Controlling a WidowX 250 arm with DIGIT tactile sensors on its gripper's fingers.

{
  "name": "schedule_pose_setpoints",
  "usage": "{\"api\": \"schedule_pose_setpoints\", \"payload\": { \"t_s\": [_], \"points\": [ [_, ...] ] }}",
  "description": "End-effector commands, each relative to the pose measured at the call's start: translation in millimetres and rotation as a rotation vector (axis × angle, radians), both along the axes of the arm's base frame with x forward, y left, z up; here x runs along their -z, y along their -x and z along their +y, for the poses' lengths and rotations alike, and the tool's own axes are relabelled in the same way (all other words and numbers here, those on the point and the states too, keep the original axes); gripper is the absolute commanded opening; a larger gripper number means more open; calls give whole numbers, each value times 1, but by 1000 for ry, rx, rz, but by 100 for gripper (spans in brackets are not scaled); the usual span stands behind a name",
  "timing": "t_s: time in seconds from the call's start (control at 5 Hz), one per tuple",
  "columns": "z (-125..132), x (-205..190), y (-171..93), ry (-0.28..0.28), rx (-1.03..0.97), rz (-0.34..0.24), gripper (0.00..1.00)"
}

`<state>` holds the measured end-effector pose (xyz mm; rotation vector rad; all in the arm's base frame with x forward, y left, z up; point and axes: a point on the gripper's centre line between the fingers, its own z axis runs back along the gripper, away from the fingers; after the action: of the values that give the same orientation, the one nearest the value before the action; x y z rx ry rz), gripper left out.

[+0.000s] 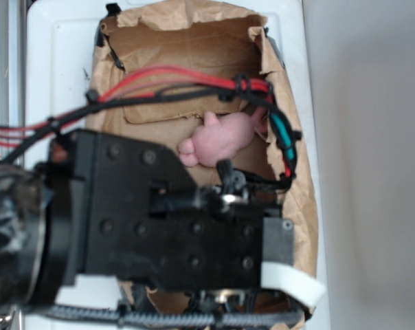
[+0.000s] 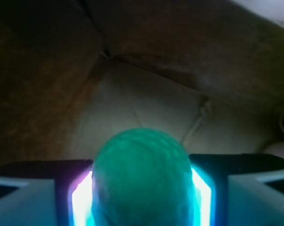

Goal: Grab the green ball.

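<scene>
Wrist: green ball [image 2: 141, 176] filling pincer [image 2: 141, 197]

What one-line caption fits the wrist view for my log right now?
Wrist view: green ball seated between the gripper fingers, brown paper bag walls behind.

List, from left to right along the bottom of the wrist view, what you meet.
Left finger → green ball → right finger. The ball sits between the two fingers, with a bright strip on each side of it; brown paper lies behind.
</scene>
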<state>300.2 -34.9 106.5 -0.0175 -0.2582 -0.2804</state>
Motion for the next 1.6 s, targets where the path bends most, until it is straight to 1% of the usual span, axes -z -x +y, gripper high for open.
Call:
{"api": "schedule_pose_setpoints", "payload": {
  "t_s": [0.0,0.2,0.4,0.6,0.8,1.0,1.2,1.4],
  "points": [
    [50,-25,-16,-149,-130,-132,0],
    [55,-36,-12,-164,-150,-141,0],
    [53,-56,2,-91,-136,-80,0],
    [51,-75,19,-16,-150,-4,0],
    [54,-86,24,42,-159,17,0],
    [54,-94,25,67,-161,31,0],
    [50,-101,30,94,-137,61,0],
    [42,-108,33,145,-96,49,0]
  ]
}}
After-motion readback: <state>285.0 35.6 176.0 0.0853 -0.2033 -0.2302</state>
